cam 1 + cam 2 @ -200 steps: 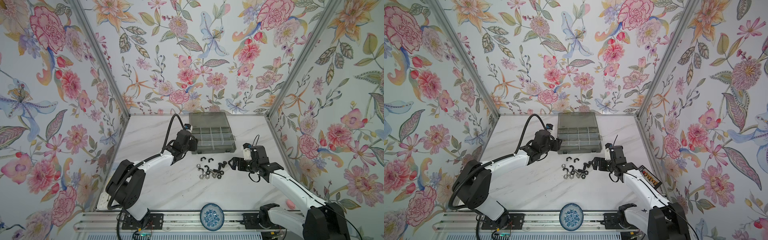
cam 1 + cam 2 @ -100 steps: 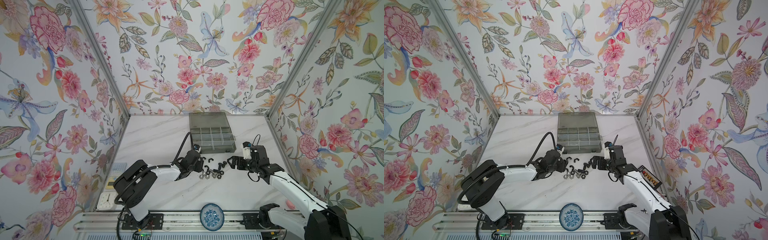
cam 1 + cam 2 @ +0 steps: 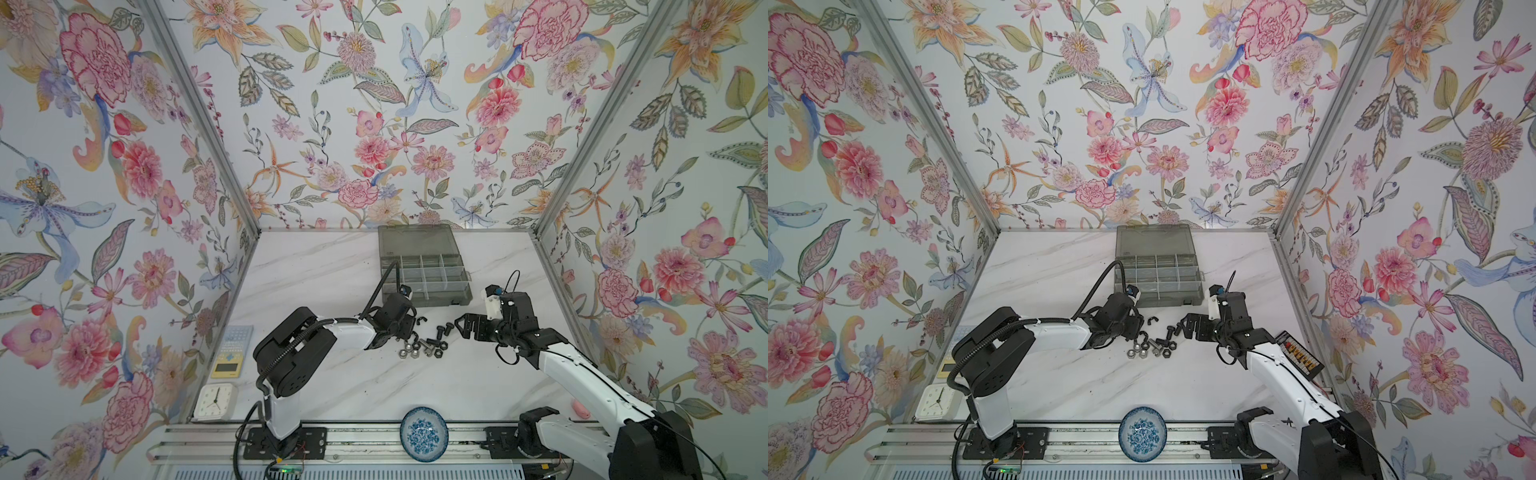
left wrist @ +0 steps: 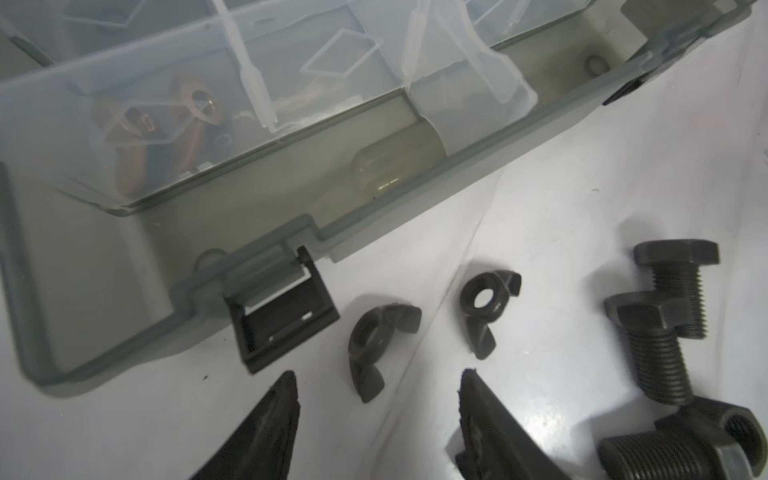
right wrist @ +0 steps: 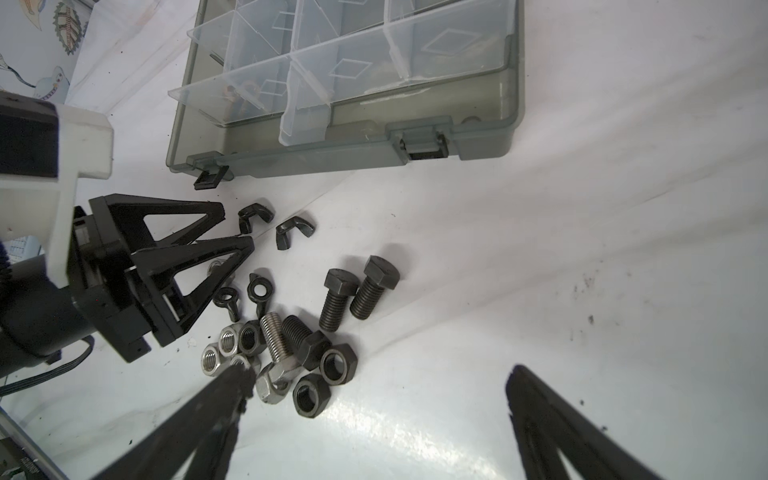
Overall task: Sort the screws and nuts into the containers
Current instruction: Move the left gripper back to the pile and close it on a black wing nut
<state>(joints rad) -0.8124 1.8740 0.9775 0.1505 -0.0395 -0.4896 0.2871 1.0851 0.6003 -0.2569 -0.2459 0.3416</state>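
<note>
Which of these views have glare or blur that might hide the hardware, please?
Right wrist view: glare washes the table near the sharp black screws. Left wrist view: brass nuts inside the organiser box blur behind translucent dividers. Both top views: even light, hardware tiny.

left fingers (image 4: pixel 266 428) apart, right fingers (image 5: pixel 208 419) spread wide
</note>
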